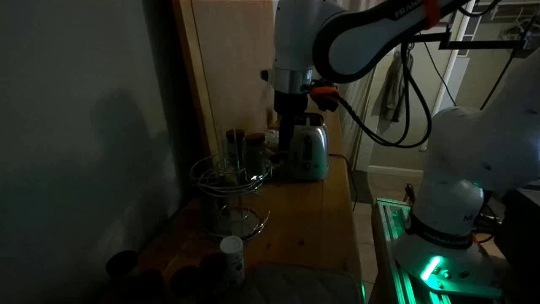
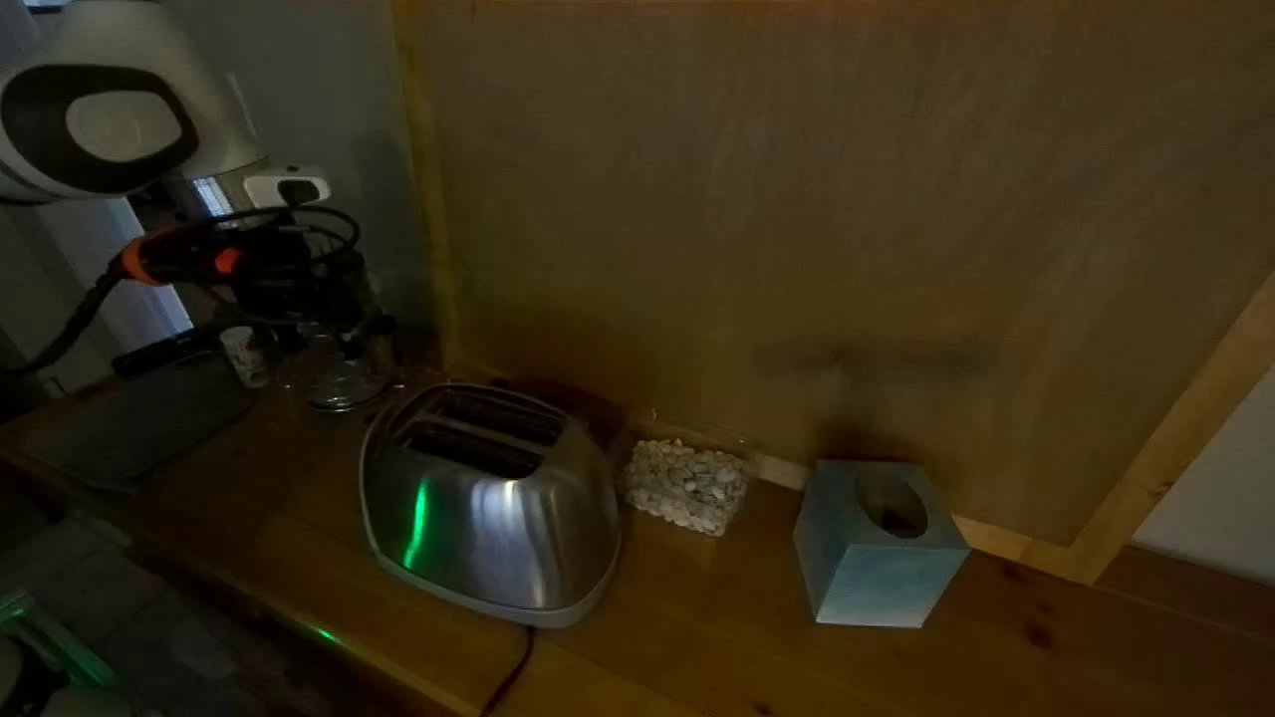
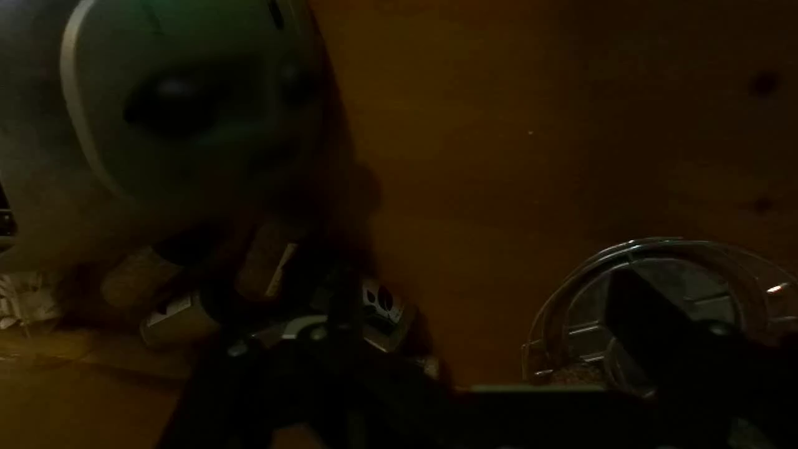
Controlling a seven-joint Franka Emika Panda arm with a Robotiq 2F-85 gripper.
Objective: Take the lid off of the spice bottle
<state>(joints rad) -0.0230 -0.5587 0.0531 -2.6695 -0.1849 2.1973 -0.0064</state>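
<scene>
Black two-finger gripper [image 3: 483, 287] spread wide, nothing pinched as far as shows; hangs over the orange-brown wooden counter [image 3: 467, 174]. Step looks like the approach, no lid gripped yet. Task's bottle: can't say for sure which. Best guess, the small spice bottle with white, dark-patterned label [image 3: 381, 304], below the gripper and just inside its picture-left finger in the wrist view; lid too dark to make out. More small, pale-labelled jars [image 3: 181, 321] crowd outside that finger, near the rounded silver metal toaster [image 2: 498, 538]. Round chrome-wire rack [image 3: 661, 242] is partly hidden by the opposite finger.

To do it well: shift toward the bottle until both fingers straddle the lid, go straight down, stop at lid height, not the glass. Squeeze evenly, then turn or lift depending on lid type, unclear here. Bottle may spin along, one arm only. Keep clear of toaster and rack.
</scene>
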